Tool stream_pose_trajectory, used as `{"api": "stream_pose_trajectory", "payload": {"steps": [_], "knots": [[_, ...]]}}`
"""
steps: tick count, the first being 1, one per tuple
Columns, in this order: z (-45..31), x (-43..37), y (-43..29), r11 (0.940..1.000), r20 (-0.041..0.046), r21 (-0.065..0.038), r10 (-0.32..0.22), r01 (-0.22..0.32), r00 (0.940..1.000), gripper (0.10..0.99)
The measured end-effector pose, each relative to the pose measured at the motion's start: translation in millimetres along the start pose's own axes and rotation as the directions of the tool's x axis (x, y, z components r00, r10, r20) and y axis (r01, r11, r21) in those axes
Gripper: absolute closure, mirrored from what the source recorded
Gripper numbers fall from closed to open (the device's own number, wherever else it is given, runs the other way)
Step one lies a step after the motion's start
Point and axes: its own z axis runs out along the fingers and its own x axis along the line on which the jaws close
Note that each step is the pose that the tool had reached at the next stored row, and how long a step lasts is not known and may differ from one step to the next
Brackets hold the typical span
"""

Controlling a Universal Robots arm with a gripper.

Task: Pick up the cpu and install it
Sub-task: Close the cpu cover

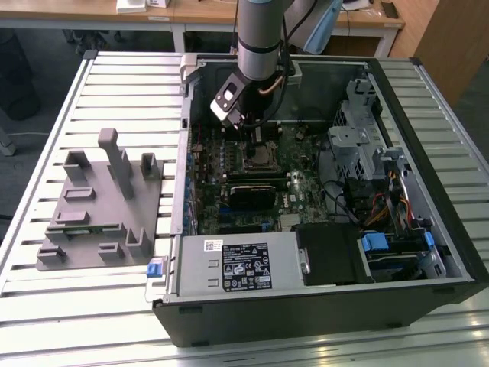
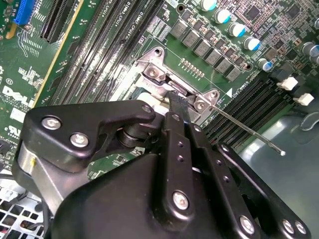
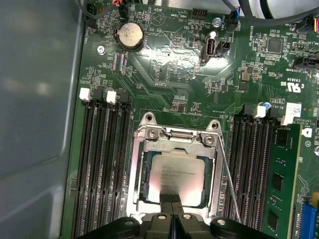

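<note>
Black metal fingers of the two-fingered pincer (image 3: 172,198) are pressed together with nothing between them. Their tips sit over one edge of the cpu (image 3: 175,172), a flat square chip with a dull silver lid; whether they touch it I cannot tell. The cpu lies flat directly beneath the pincer, inside a silver steel socket frame (image 3: 137,174). A thin wire lever (image 3: 228,184) stands just beside the frame, and black memory slots (image 3: 99,164) flank the pincer on both sides. Around them spreads the green motherboard (image 3: 164,69), set in an open black computer case (image 1: 321,321). Under the case lies a ribbed silver metal table (image 1: 114,84). A grey plastic fixture block (image 1: 92,206) sits well apart from the pincer, toward the exterior view's left. Pale wooden desks (image 1: 92,9) line the room beyond.
</note>
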Motion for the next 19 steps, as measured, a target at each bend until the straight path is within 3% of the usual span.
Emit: {"api": "stream_pose_trajectory", "payload": {"steps": [14, 19], "knots": [[0.5, -0.5, 6.1, 1.0, 0.0002, 0.0, 0.0, 0.0, 1.0, 0.98], [-8.6, -0.5, 6.1, 1.0, 0.0009, 0.0, 0.0, 0.0, 1.0, 0.98]]}}
